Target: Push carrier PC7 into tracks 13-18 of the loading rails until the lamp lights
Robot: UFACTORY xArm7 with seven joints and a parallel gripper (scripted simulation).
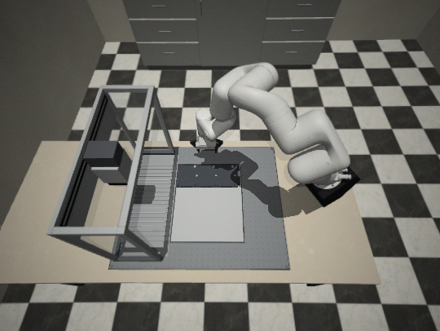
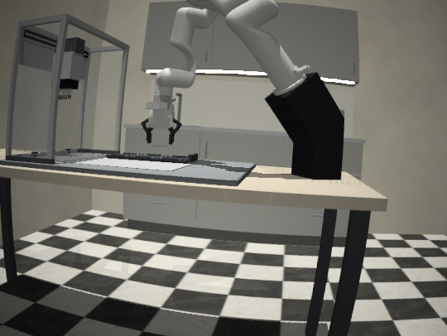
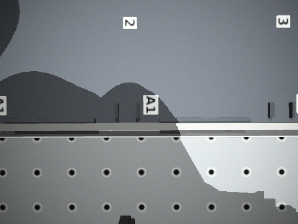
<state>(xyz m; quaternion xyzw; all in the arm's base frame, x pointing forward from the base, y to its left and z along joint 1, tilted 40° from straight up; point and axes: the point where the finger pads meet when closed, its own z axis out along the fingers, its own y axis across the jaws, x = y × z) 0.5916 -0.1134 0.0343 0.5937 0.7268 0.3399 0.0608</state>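
Carrier PC7 (image 1: 208, 175) is a flat dark plate lying on the grey perforated baseplate (image 1: 261, 228), just right of the far end of the loading rails (image 1: 152, 204). Its raised handle end (image 1: 238, 174) points toward the arm's base; it also shows low in the side view (image 2: 157, 156). My gripper (image 1: 207, 146) is open and empty. It hangs above the baseplate just beyond the carrier's far long side, well above the deck in the side view (image 2: 161, 136). The wrist view shows the carrier's long edge (image 3: 150, 126) and tiles marked A1, 2 and 3.
A tall metal frame (image 1: 102, 163) with a dark pipetting head (image 1: 106, 161) stands over the rails' left side. A white plate (image 1: 208, 214) lies on the baseplate next to the carrier. The arm's black base (image 1: 332, 187) is at the table's right.
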